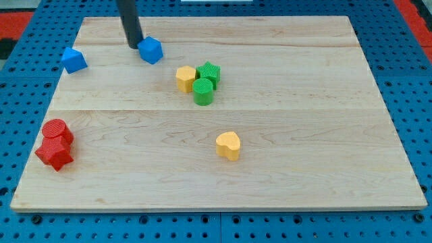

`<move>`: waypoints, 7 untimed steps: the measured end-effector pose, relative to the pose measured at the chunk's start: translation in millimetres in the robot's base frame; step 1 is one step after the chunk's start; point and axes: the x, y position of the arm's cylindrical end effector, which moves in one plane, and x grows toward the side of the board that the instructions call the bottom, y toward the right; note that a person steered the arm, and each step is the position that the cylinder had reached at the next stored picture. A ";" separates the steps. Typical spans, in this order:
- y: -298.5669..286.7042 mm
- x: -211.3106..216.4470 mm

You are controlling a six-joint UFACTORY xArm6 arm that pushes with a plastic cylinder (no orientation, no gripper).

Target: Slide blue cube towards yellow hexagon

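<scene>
My tip, a bare rod with nothing to open or close, sits touching the view's left side of the blue cube, which lies near but apart from the yellow hexagon, so the push looks barely begun.

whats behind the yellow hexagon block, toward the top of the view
Directly behind the yellow hexagon block, only bare wooden board shows. A green star block touches its right side. The hexagon hides only its own patch of board.

the rod runs off the view's top; my tip shows.
</scene>
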 end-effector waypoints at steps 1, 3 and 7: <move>43.8 1.2; 81.1 36.1; 71.7 22.5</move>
